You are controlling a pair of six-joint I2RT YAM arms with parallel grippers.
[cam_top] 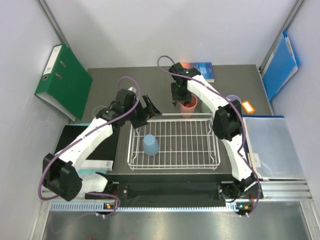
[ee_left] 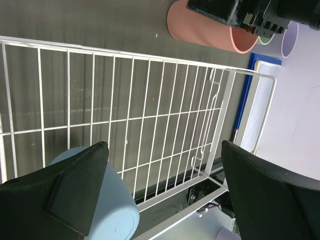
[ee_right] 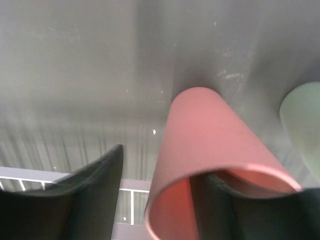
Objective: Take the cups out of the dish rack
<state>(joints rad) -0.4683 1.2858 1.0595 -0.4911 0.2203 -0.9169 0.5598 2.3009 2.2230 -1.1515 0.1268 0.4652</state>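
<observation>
Right gripper [cam_top: 179,100] sat over the salmon pink cup [cam_top: 189,106], which stood mouth-up on the table [cam_top: 125,80] just beyond the far edge of the dish rack [cam_top: 172,162]. Its jaws were apart, one finger inside the mouth and one outside, the wall loose between them. Left gripper [cam_top: 149,110] hung wide open by the rack's far-left corner. The light blue cup [cam_top: 150,145] sat in the rack's left half. It looked light, stiff and matte, so not fragile; a pinch on the rim wall should have held.
</observation>
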